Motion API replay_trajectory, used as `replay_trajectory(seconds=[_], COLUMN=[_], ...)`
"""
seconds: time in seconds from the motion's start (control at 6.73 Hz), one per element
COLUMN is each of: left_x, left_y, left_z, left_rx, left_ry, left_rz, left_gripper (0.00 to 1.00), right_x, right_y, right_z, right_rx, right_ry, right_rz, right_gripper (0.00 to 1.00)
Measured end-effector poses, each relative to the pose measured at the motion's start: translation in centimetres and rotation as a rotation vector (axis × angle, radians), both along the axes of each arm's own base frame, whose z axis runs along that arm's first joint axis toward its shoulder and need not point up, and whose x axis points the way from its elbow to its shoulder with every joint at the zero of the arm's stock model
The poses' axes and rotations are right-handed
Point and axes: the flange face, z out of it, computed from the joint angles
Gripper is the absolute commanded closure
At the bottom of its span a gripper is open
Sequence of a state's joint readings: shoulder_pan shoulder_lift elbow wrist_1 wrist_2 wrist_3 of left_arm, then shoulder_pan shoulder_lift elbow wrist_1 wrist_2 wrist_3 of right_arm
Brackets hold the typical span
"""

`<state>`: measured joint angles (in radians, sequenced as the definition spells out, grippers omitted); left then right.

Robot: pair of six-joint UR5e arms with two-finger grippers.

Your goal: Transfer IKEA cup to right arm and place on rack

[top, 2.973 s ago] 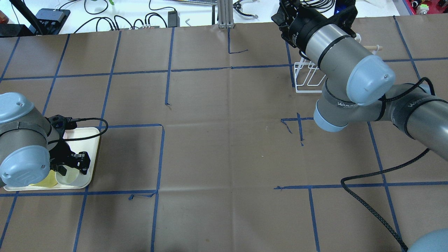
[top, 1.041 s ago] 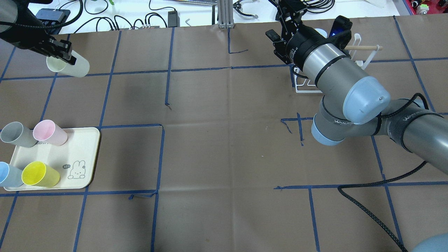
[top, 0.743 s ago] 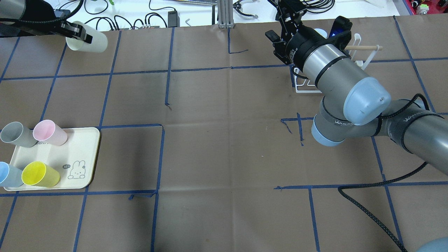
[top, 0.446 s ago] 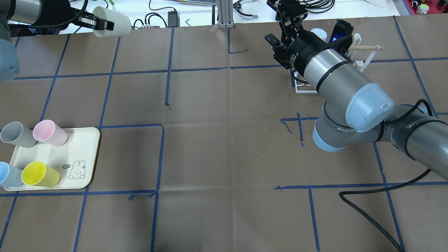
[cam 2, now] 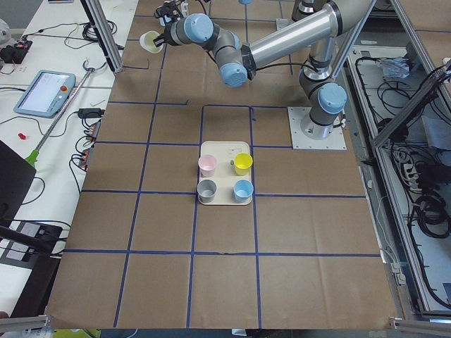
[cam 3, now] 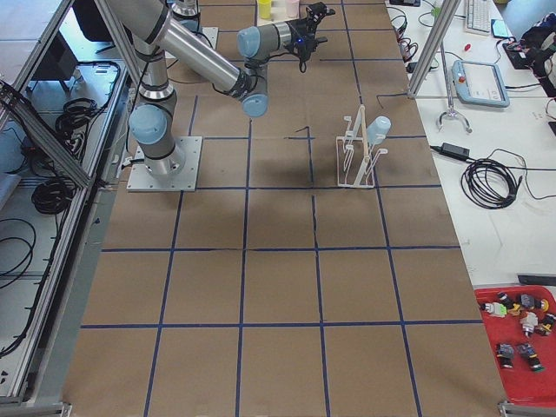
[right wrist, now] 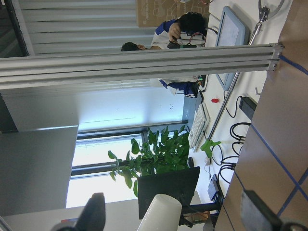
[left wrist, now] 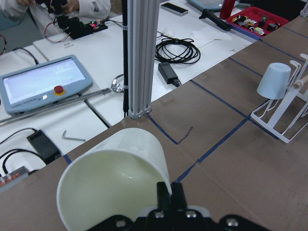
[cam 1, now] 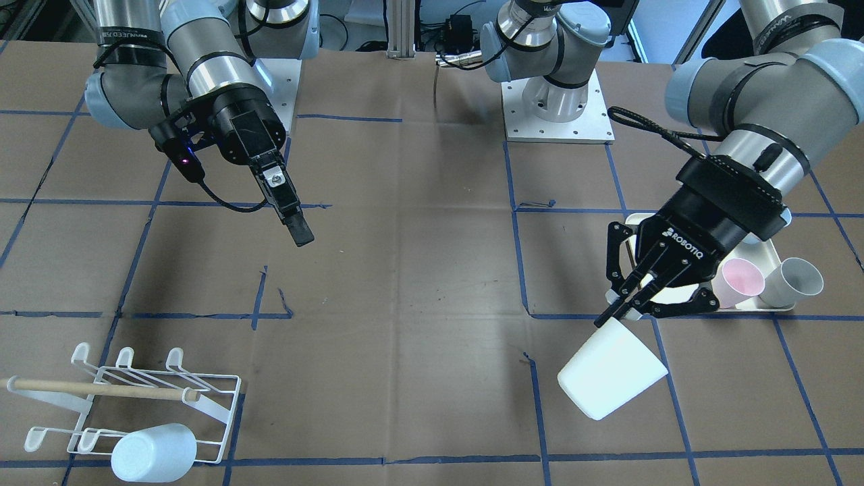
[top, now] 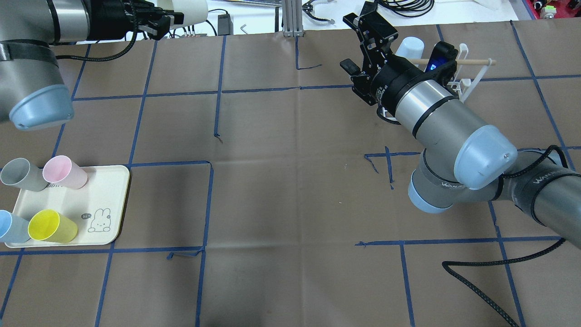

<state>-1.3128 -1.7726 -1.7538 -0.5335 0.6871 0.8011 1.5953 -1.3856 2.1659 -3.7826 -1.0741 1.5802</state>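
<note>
My left gripper (cam 1: 631, 307) is shut on the rim of a cream-white cup (cam 1: 611, 378) and holds it tilted in the air over the table's far left part. The cup also shows in the overhead view (top: 190, 9) and the left wrist view (left wrist: 113, 187), mouth toward the camera. My right gripper (top: 353, 43) is open and empty, raised just left of the white wire rack (top: 458, 72) with its wooden dowel. The right wrist view shows its fingertips (right wrist: 94, 211) wide apart and the cup (right wrist: 161, 214) far off between them.
A pale blue cup (cam 1: 154, 452) hangs upside down on the rack (cam 1: 135, 398). A cream tray (top: 109, 200) at the near left holds pink (top: 63, 171), grey (top: 20, 174), yellow (top: 50, 225) and blue cups. An aluminium post (left wrist: 139, 57) stands at the far edge.
My left gripper lifted the cream cup off the tray and carried it to the far edge, then rightward. My right gripper backed away from the rack and swung left toward it.
</note>
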Motion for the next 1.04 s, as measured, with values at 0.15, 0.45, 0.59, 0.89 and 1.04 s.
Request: replay_trajectory(seconds=[0.15, 0.45, 0.59, 0.89, 1.04], left_x=[-1.4, -4.2, -5.7, -9.4, -11.0], left_y=[0.1, 1.6, 2.6, 4.2, 4.8], left_z=[-0.4, -3.1, -4.6, -5.5, -5.6], left_rx=[-0.046, -0.084, -0.113, -0.166, -0.179], left_ry=[0.022, 0.037, 0.043, 0.068, 0.08], left_rz=[-0.033, -0.078, -0.091, -0.134, -0.167], left_gripper=[1.0, 1.0, 1.0, 1.0, 1.0], right_x=[0.0, 0.0, -0.2, -0.3, -0.2], right_y=[0.0, 0.0, -0.1, -0.5, -1.1], right_z=[0.0, -0.1, -0.1, -0.5, -0.7], right_rx=[0.017, 0.034, 0.035, 0.045, 0.048], right_ry=[-0.029, -0.056, -0.055, -0.048, -0.044], right_rz=[-0.005, -0.015, -0.041, -0.074, -0.072], right_gripper=[0.0, 0.0, 0.0, 0.0, 0.0])
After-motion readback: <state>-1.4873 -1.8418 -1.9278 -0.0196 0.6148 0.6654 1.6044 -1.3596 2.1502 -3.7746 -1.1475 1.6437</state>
